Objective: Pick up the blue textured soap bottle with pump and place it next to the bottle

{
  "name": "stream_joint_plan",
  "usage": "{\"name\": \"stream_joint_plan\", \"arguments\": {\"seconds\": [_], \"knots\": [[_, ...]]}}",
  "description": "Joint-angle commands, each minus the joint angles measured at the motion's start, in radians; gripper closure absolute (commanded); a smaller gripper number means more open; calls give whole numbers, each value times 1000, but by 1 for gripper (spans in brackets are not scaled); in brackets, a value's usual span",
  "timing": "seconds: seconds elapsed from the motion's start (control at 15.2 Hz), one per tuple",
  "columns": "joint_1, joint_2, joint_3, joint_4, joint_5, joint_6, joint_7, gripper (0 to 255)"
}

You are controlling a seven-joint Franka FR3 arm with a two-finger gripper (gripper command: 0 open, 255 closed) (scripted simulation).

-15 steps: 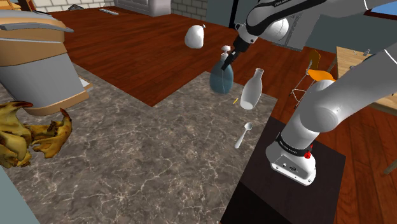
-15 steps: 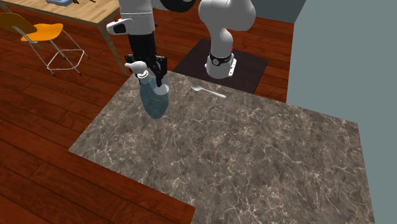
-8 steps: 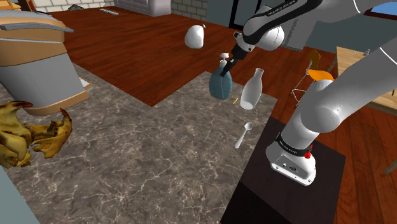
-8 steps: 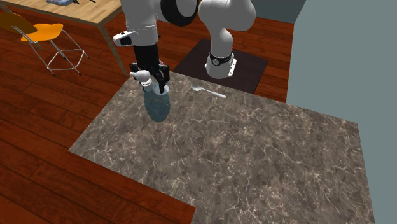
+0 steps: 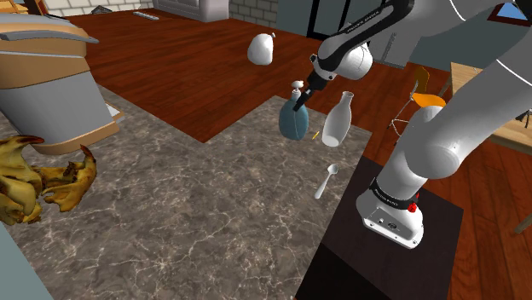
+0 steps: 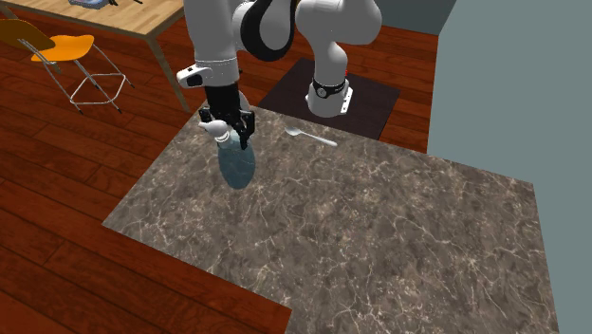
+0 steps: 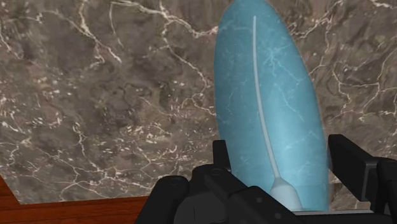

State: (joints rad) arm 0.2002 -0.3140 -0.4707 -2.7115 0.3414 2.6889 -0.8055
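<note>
The blue textured soap bottle (image 5: 294, 121) with a pale pump (image 5: 298, 86) stands upright at the marble counter's far corner. My gripper (image 5: 303, 95) is shut on its neck from above. In the second exterior view the gripper (image 6: 231, 129) clasps the soap bottle (image 6: 237, 163) near the counter's corner. In the wrist view, the fingers (image 7: 221, 156) grip either side of the soap bottle (image 7: 270, 108) above the marble. I cannot tell whether its base touches the counter. A white bottle (image 5: 338, 118) stands just to the shoulder view's right of it, apart from it.
A spoon (image 5: 326, 181) lies on the marble counter (image 5: 213, 213) near the stand (image 5: 384, 256). A yellow-brown object (image 5: 38, 181) sits at the counter's left. A white rounded object (image 5: 262, 49) rests on the wood floor beyond. An orange chair (image 6: 68, 47) and a table (image 6: 142, 24) stand behind.
The gripper has come down with the soap bottle, bringing it lower toward the marble. The arm's wrist has moved down with it. The white bottle and spoon have not moved.
</note>
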Motion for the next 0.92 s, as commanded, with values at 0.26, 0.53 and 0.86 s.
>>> {"name": "stream_joint_plan", "arguments": {"seconds": [0.26, 0.53, 0.86], "knots": [[16, 16, -15, -8, 25, 24, -26, 255], [16, 16, -15, -8, 25, 24, -25, 0], [16, 16, -15, -8, 25, 24, -26, 0]]}}
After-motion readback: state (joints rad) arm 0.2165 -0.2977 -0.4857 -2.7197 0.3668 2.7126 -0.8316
